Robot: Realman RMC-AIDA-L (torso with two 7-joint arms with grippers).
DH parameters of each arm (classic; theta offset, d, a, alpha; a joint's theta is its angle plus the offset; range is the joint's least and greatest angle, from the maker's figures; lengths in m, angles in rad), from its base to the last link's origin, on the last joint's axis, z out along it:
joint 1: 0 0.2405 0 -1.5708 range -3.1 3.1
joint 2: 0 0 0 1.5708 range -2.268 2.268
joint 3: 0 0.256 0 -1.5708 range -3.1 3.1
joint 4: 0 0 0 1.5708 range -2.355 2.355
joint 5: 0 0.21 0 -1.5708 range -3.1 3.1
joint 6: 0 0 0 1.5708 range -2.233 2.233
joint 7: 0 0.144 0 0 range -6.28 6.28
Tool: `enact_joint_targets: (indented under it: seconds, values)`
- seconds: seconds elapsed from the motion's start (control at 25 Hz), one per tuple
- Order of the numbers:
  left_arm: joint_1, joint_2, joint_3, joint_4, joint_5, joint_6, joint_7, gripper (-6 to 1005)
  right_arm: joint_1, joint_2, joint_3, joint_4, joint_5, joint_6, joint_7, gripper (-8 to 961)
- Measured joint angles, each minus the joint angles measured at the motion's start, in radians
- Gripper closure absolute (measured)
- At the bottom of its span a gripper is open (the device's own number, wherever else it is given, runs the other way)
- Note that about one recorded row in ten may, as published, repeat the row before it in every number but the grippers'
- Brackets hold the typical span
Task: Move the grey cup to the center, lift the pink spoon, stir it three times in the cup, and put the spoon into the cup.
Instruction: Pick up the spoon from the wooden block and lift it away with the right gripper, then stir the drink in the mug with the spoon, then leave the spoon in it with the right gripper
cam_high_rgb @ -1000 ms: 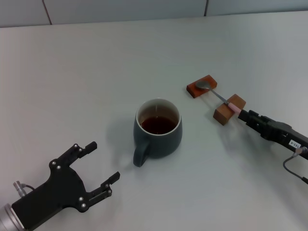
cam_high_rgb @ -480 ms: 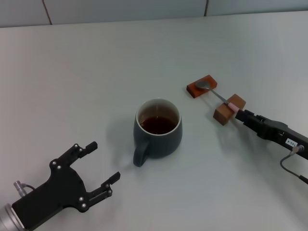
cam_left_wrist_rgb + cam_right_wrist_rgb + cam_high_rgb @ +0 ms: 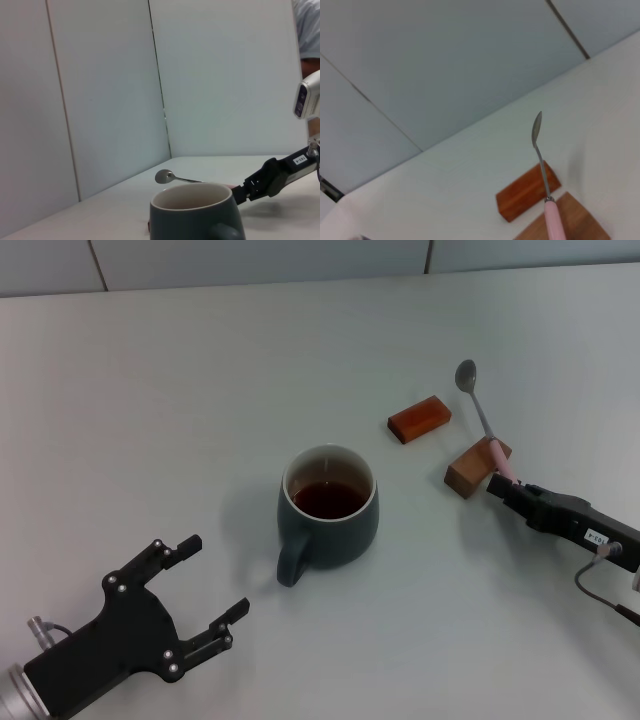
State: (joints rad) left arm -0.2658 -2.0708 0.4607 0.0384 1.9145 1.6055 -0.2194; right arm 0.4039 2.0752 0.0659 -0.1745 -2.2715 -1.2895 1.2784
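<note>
The grey cup (image 3: 329, 512) stands mid-table with dark liquid inside, its handle toward the near left; it also fills the low part of the left wrist view (image 3: 195, 212). My right gripper (image 3: 503, 483) is shut on the pink handle of the pink spoon (image 3: 484, 424), which is tipped with its metal bowl pointing up and away. The right wrist view shows the pink spoon (image 3: 540, 160) above both blocks. My left gripper (image 3: 212, 580) rests open at the near left, apart from the cup.
Two brown wooden blocks lie right of the cup: a flat one (image 3: 419, 418) and a thicker one (image 3: 474, 468) just below the spoon handle. Pale wall panels close off the table's far edge.
The right gripper has tipped the spoon up; its bowl has swung up and away from the flat block. The cup and left arm have not moved.
</note>
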Motion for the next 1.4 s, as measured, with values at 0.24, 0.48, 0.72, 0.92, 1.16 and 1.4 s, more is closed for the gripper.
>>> enact_joint_targets:
  seconds: [0.24, 0.48, 0.72, 0.92, 1.16, 1.4]
  values:
    - [0.001, 0.0, 0.006, 0.0, 0.001, 0.004, 0.0, 197, -0.021, 0.0, 0.009, -0.02, 0.005, -0.122, -0.032, 840]
    - [0.0, 0.0, 0.01, 0.0, 0.002, 0.004, 0.0, 197, -0.04, 0.0, 0.008, -0.084, 0.016, -0.25, -0.032, 841]
    - [-0.005, -0.001, 0.008, -0.001, 0.003, 0.005, 0.0, 197, -0.024, 0.003, -0.002, -0.312, 0.014, -0.471, 0.045, 841]
    - [-0.027, -0.002, 0.005, -0.016, 0.001, 0.002, 0.0, 197, 0.061, 0.005, -0.052, -0.531, 0.02, -0.576, 0.172, 841]
    - [-0.032, -0.002, 0.001, -0.016, -0.011, -0.002, 0.006, 197, 0.119, 0.01, -0.381, -0.941, 0.096, -0.598, 0.535, 841]
    - [-0.031, -0.002, -0.002, -0.015, -0.014, -0.004, 0.012, 197, 0.134, -0.009, -0.659, -1.263, 0.087, -0.593, 0.866, 841]
